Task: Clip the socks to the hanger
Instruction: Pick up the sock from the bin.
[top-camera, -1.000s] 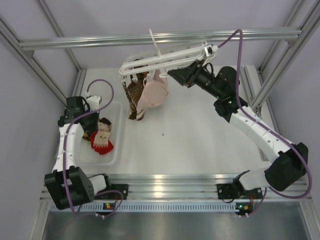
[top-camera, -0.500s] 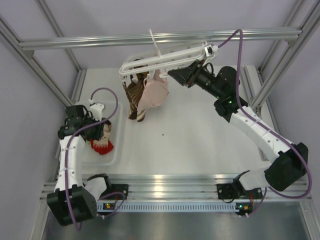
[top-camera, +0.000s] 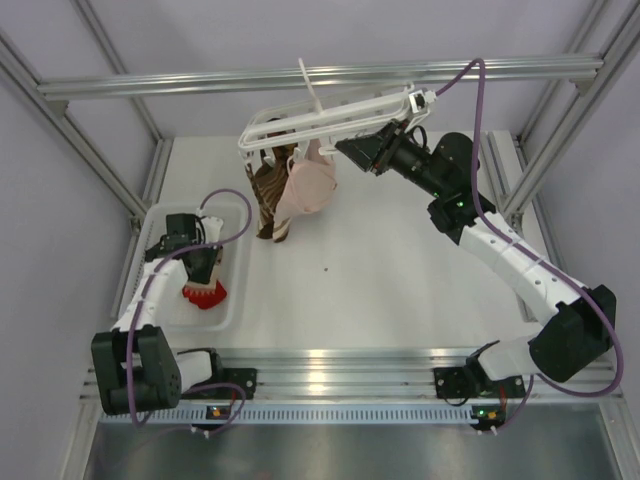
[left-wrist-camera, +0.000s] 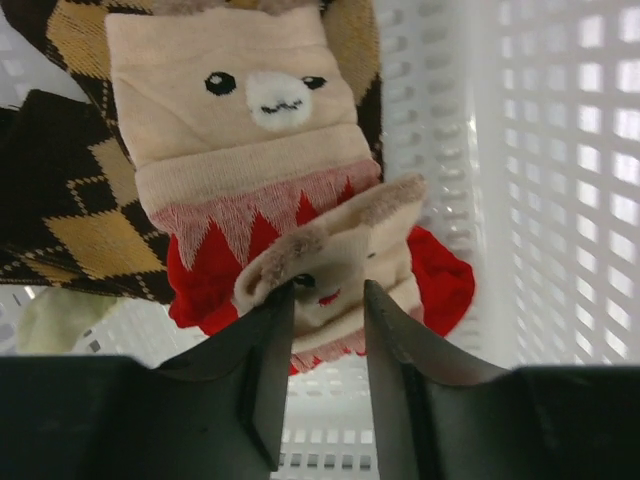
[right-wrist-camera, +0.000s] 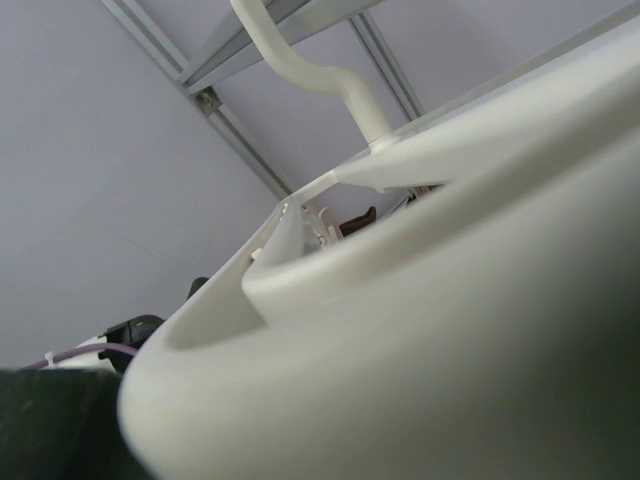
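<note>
A red and cream sock (left-wrist-camera: 330, 270) with a bear face lies in a white basket (top-camera: 235, 300); it shows red in the top view (top-camera: 205, 292). My left gripper (left-wrist-camera: 325, 300) is open low over it, and the sock's folded cuff lies between the fingertips. A second bear-face sock (left-wrist-camera: 240, 110) lies just beyond. My right gripper (top-camera: 365, 150) is shut on the white hanger (top-camera: 320, 120) and holds it tilted in the air. A brown striped sock (top-camera: 268, 195) and a pale pink sock (top-camera: 305, 190) hang from it. The hanger frame (right-wrist-camera: 400, 330) fills the right wrist view and hides the fingers.
A brown and yellow argyle sock (left-wrist-camera: 70, 220) lies in the basket under the bear socks. The basket's perforated wall (left-wrist-camera: 560, 200) is close on the right. An aluminium rail (top-camera: 320, 75) crosses above the hanger. Frame posts stand at both sides.
My left gripper has come down over the red sock. The right arm and the hanger have not moved.
</note>
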